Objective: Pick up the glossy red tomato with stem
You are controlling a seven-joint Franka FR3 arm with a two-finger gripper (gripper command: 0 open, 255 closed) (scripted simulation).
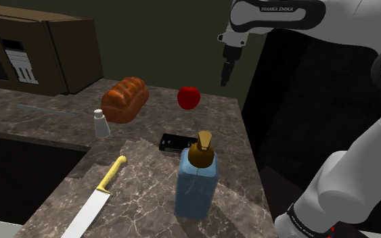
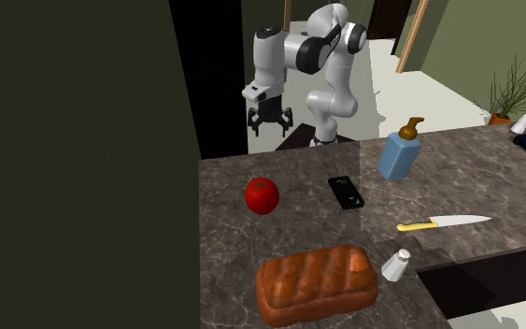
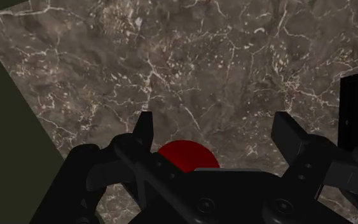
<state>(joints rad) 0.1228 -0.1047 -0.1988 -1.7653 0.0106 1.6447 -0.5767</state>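
Shoulder view: the tomato [image 1: 189, 97] stands on the dark marbled counter [image 1: 148, 203] toward its far edge, just right of the bread loaf [image 1: 124, 99] and farther back than the black device [image 1: 176, 141]. It touches neither, so there is open space around it for a grasp from above. The gripper [image 1: 226, 81] hangs above and to the right of it, well apart and pointing down. Second exterior view: the gripper [image 2: 270, 121] is raised beyond the counter's far edge, while the tomato [image 2: 262, 195] sits near the counter's left edge, left of the black device. Wrist view: the fingers [image 3: 144, 130] are spread with nothing between them, wide enough to admit the fruit. The tomato [image 3: 184, 154] shows partly behind the hand's body, so the approach is judged not yet centred.
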